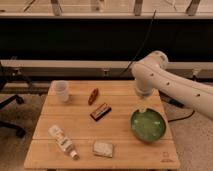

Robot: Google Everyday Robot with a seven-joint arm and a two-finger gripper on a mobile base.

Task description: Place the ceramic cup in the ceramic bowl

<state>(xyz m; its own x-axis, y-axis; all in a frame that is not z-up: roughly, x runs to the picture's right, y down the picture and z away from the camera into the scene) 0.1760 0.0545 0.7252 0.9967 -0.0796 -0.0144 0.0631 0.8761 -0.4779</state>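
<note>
My jaws: small, dim, tucked under my arm (pixel 160 80), just over far rim of ceramic bowl (pixel 150 129); released or clenched, cannot tell. Arm cut off at right edge. Ceramic cup (pixel 61 91) upright at far left corner of counter (pixel 125 152), well apart from bowl.

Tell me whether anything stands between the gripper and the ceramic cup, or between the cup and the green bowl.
Yes. The gripper hangs at the far rim of the ceramic bowl. Between it and the ceramic cup lie a small brown item and a dark box, both low.
</note>
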